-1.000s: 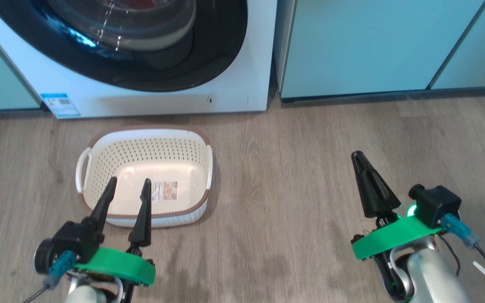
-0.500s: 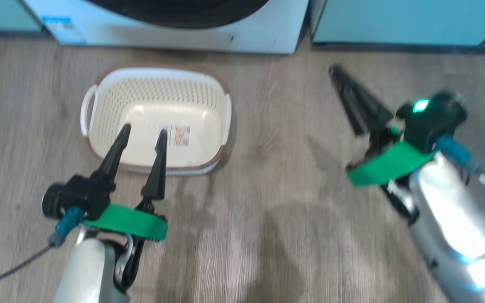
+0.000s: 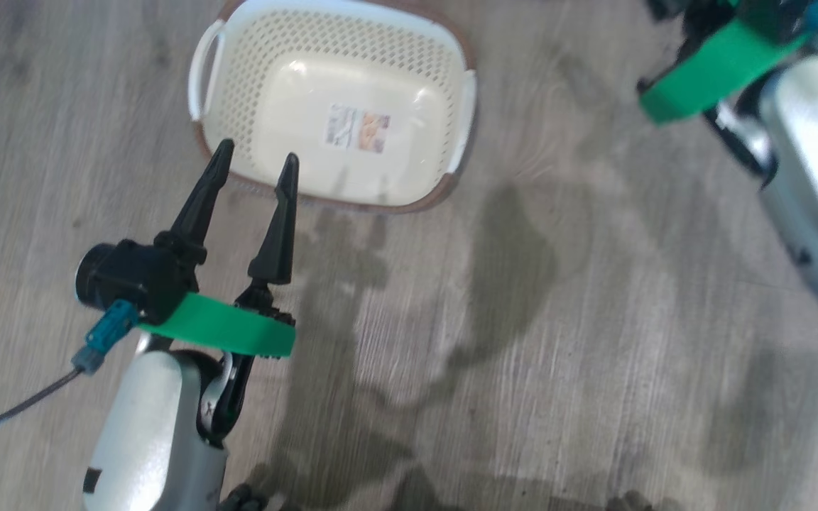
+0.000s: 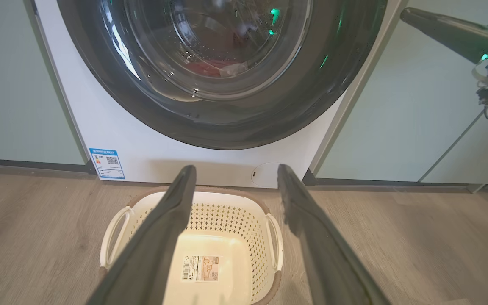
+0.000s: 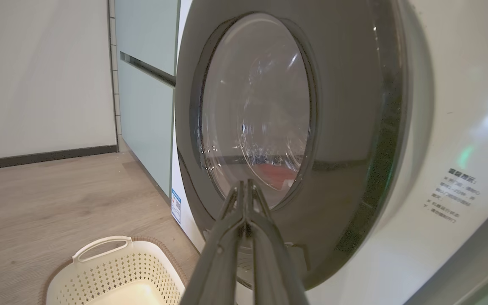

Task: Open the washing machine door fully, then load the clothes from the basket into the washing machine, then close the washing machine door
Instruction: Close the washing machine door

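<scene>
The basket [image 3: 235, 92] sits on the wooden floor [image 3: 537, 326], just in front of the washing machine [image 4: 151, 148], with nothing in it but the sticker [image 3: 358, 131] on its bottom. The clothes [image 4: 210, 67] are inside the drum, where a patch of red with a bit of white shows low behind the glass of the door [image 4: 227, 129]. The door's black rim looks flush against the white front, though I cannot tell from here whether the catch has taken.

The left gripper [image 3: 257, 152] hangs over the near edge of the basket, fingers spread wide and nothing between them. The right gripper [image 5: 244, 184] has its two fingers pressed together, empty, pointing at the lower part of the door glass. I can't tell whether it touches.

To my eye the loading is done and only making sure of the door is left. A steady push with the closed fingers on the black rim would be best. On the bulging glass the tips would likely slide. The push should go straight into the machine until the rim sits even all round. After that the arm should draw straight back, and the left arm should stay clear of the basket.
</scene>
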